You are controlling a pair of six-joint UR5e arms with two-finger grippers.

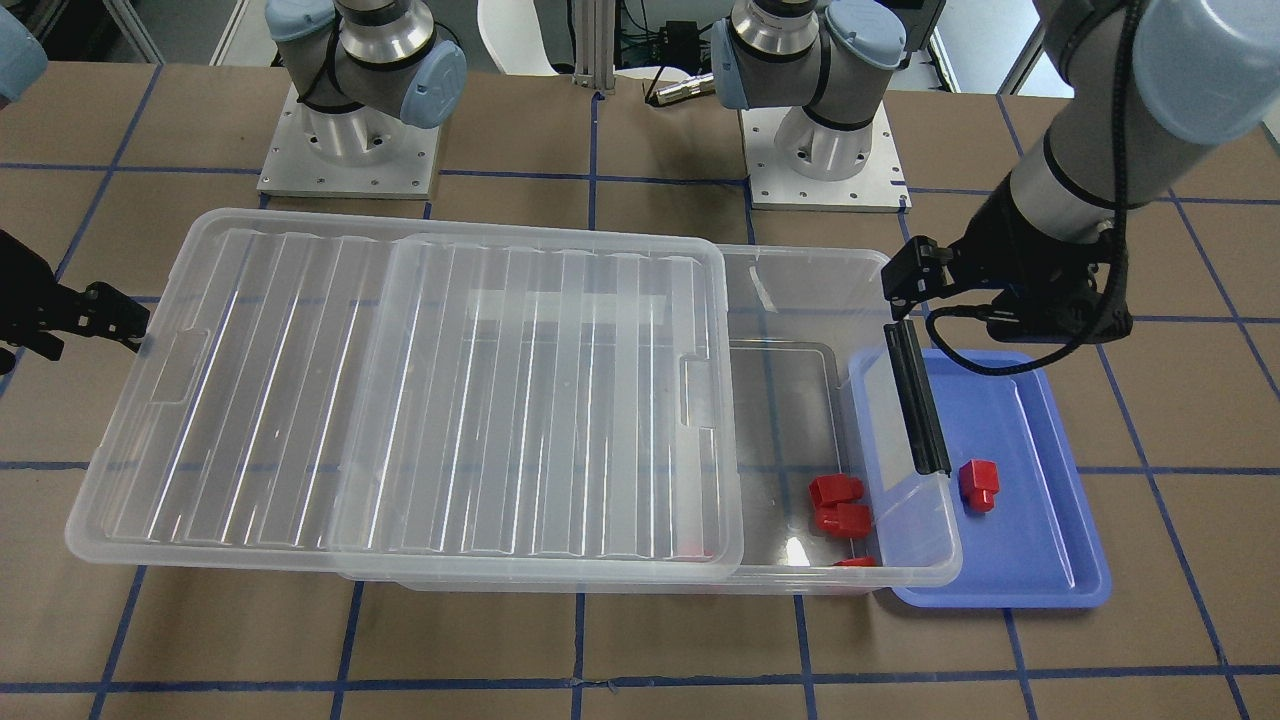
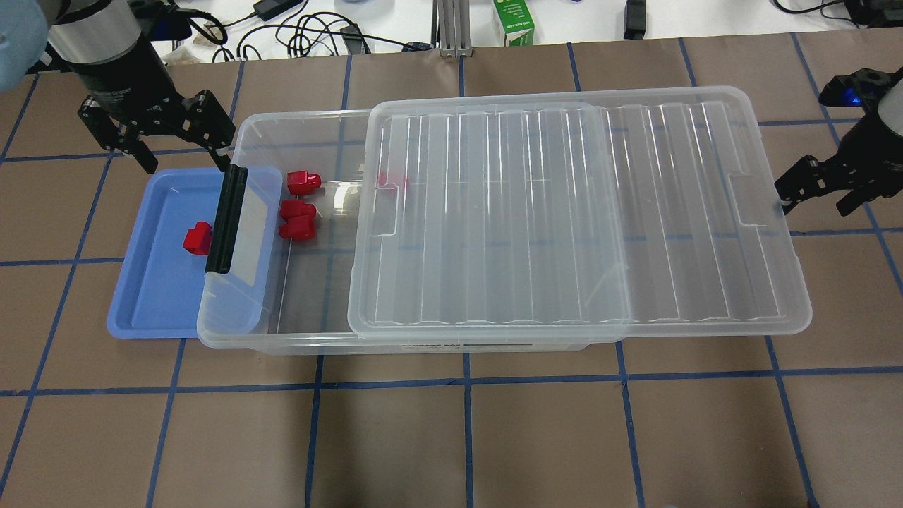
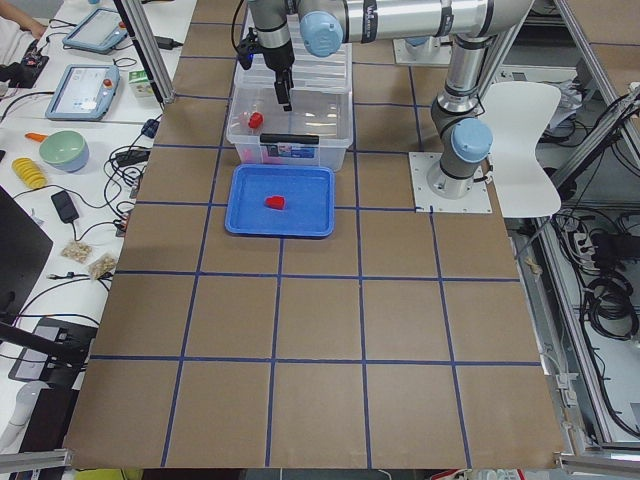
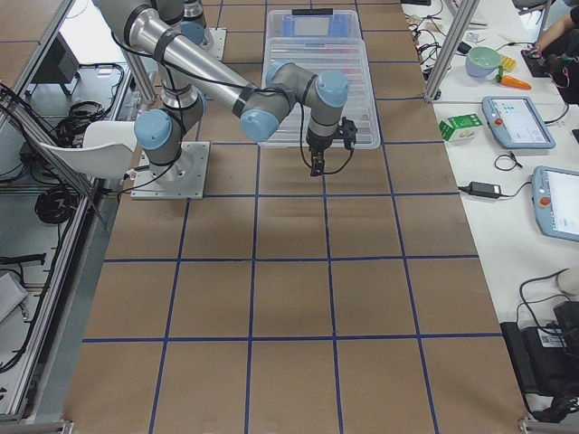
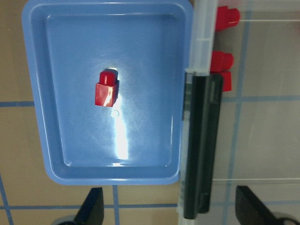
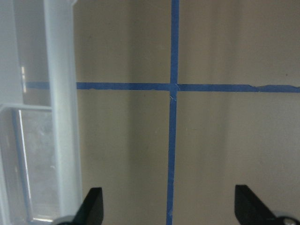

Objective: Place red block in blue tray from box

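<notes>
Lying in blue tray point(image 5: 56, 154): red block point(image 5: 105, 89), squarish with stub | left fingers point(image 5: 91, 206) wide | right fingers point(image 6: 91, 206) wide

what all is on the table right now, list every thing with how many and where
red block: one, bright red, lying in the blue tray
blue tray: one, blue, on the table beside the box's left end
box: one, clear plastic, mid-table, left end uncovered
lid: one, clear and ribbed, on the box, slid off toward the robot's right
latch: one, black bar, on the box's left end
other red pieces: three in the box's open end, a fourth showing through the lid
carton: one, green, beyond the table's far edge
table: one, brown with blue tape grid
left gripper: open, over the tray's far edge
right gripper: open, beside the lid's right end
</notes>
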